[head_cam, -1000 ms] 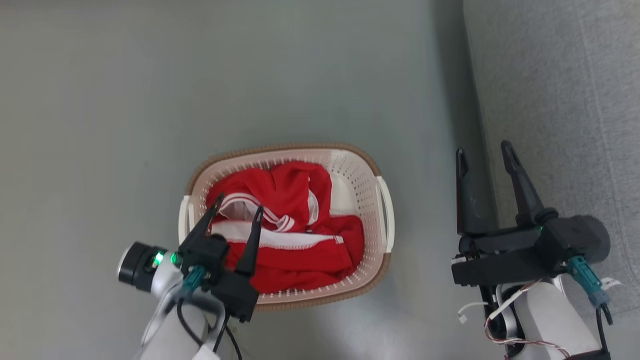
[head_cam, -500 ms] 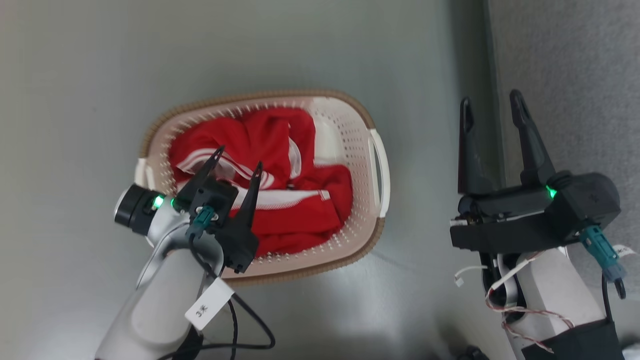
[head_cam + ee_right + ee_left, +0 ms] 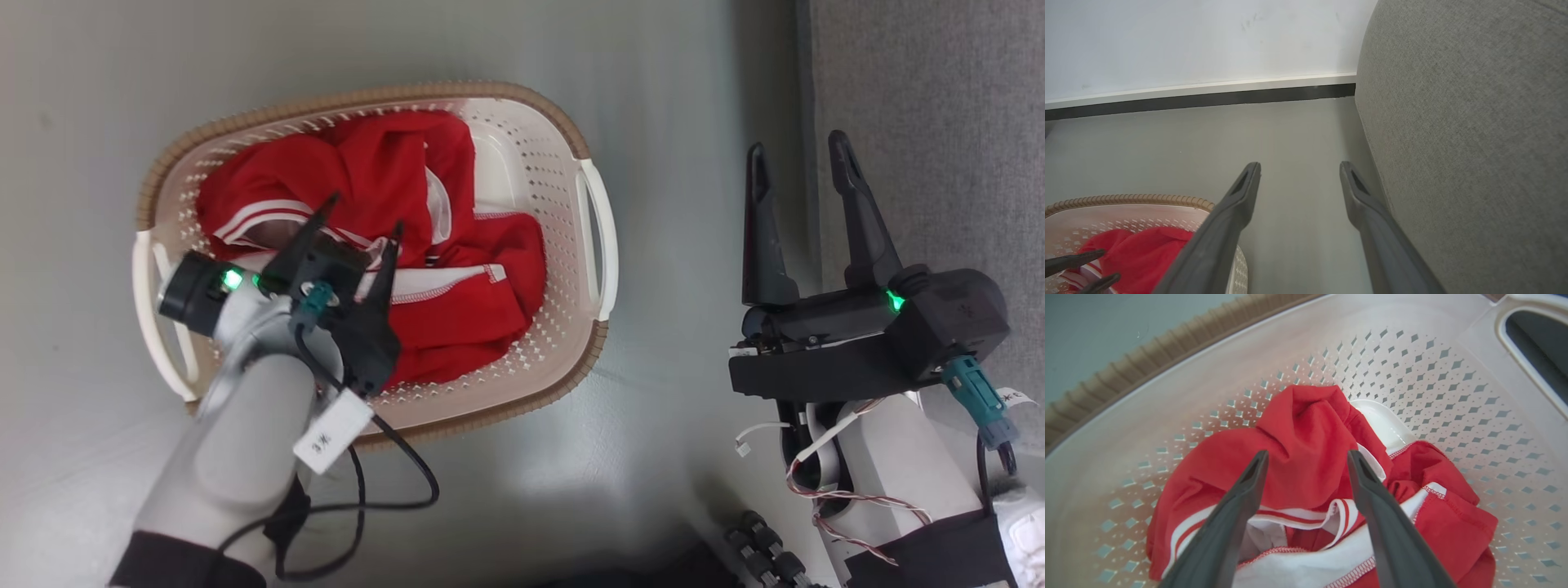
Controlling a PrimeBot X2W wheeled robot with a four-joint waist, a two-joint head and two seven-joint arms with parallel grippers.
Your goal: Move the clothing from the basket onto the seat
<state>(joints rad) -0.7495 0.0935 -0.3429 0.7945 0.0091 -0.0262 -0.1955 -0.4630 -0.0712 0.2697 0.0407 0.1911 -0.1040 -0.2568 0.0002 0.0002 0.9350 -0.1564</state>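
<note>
Left gripper (image 3: 365, 211): fingers spread, holding nothing. It points down into the laundry basket (image 3: 490, 86), straddling a raised red fold of the clothing (image 3: 384, 163). You likely have it there because a ridge gives two thin fingers something to pinch; flat cloth would slip. Whether the tips touch the fabric, you cannot tell from these views.

Right gripper (image 3: 798, 143): also spread and empty, hanging over the floor (image 3: 694, 82) just beside the sofa (image 3: 939, 122). Judged to be parked clear of the working arm.

Clothing: all of it lies in the basket, bunched toward the middle and the near wall; nothing is on the sofa yet.

Materials:
- Garments: soft, limp, smooth red knit with white striped trim and a white panel hemmed in red stitching. Expect them to drape and drag neighbours when lifted.
- Basket: rigid cream plastic, diamond perforations, rounded corners, brown woven-look rim, white side handle (image 3: 600, 237).
- Sofa: grey coarse weave, rounded edge.
- Floor: smooth, matte grey.
</note>
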